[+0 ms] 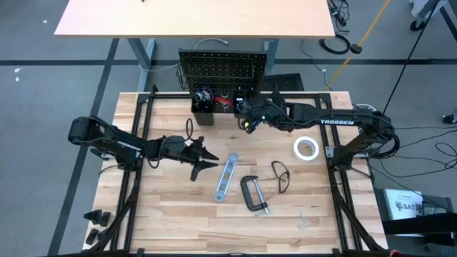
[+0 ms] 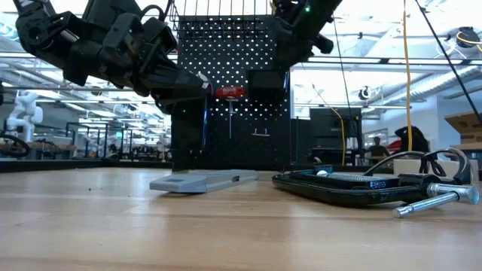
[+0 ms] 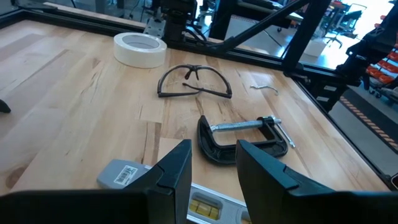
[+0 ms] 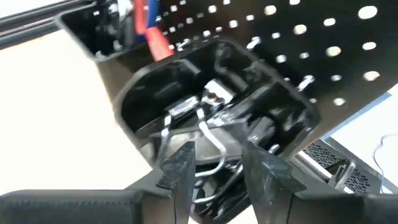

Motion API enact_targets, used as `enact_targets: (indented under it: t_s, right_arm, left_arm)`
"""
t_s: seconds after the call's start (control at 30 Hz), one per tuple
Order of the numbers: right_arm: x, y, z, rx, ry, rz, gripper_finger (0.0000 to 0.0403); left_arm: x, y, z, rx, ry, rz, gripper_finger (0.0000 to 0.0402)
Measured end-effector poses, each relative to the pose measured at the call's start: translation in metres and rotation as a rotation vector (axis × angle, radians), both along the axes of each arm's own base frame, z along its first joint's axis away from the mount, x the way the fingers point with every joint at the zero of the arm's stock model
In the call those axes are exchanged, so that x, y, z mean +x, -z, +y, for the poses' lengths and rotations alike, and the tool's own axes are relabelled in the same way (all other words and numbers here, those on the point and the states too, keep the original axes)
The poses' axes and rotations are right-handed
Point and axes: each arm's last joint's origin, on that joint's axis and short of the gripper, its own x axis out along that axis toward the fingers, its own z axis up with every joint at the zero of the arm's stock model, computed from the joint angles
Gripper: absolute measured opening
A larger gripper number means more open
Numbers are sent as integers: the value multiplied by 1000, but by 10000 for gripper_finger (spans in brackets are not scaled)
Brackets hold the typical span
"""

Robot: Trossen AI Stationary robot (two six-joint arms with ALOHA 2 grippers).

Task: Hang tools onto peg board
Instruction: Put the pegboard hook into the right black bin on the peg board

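The black peg board [image 1: 221, 70] stands upright at the table's far edge, with two black bins on its lower part. My right gripper [image 4: 214, 165] hovers open just above the right bin [image 4: 149, 93]; silver metal tools [image 4: 211, 99] lie inside it. The left bin [image 1: 202, 107] holds red- and black-handled tools. A red screwdriver [image 2: 230, 92] hangs on the board. The blue-silver level [image 1: 226, 177], black C-clamp [image 1: 253, 193], glasses [image 1: 280, 175] and white tape roll [image 1: 305, 148] lie flat on the table. My left gripper [image 3: 214, 168] is open above the table, left of the level.
A small metal hook [image 1: 303, 220] lies near the table's front right. The black frame rails [image 1: 136, 143] run along the table's left and right sides. Bare wood lies at the table's near edge [image 1: 186, 228].
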Motion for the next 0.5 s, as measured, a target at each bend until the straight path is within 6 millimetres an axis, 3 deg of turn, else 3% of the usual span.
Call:
enact_targets:
  t_s: [0.33,0.5]
  right_arm:
    - [-4,-7,53,65,-111,-42,125]
    - [-10,-3,90,261,-223,-34,125]
  left_arm:
    - [0,-1,0,-3,9,-11,121]
    - [0,-1,0,-4,11,-11,121]
